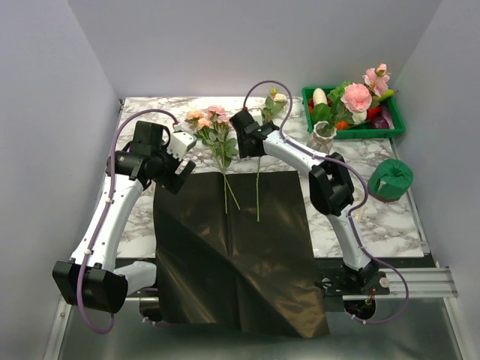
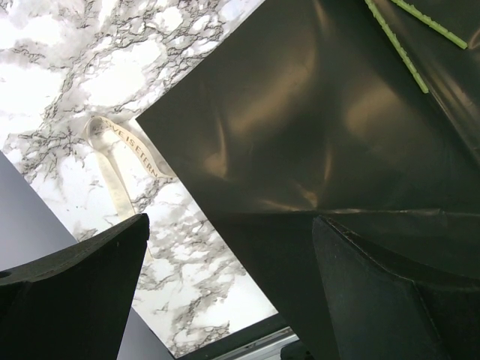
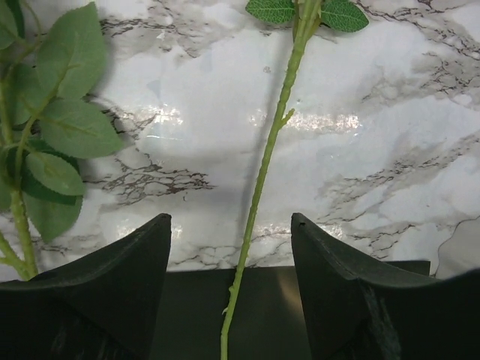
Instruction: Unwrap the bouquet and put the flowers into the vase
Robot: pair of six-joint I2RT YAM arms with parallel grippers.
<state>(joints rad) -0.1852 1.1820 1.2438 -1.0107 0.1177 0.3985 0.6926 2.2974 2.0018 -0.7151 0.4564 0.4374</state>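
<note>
The wrapper (image 1: 232, 247) lies open, ribbon (image 2: 112, 161) off; some flowers (image 1: 357, 97) seem to stand in the vase (image 1: 324, 137). A bunch (image 1: 214, 120) and one stem (image 3: 259, 187) are left. The right gripper (image 3: 229, 225) straddles that stem, unclosed; the left gripper (image 2: 229, 232) gapes empty.

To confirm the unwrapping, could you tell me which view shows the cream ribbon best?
Left wrist view: the ribbon lies loose on the marble beside the black wrapper, lettering visible. The top and right wrist views do not show it.

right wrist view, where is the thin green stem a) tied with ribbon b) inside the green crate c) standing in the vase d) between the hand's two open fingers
d, the stem lies flat on the marble table, running between the right hand's spread fingers, touching neither
</note>
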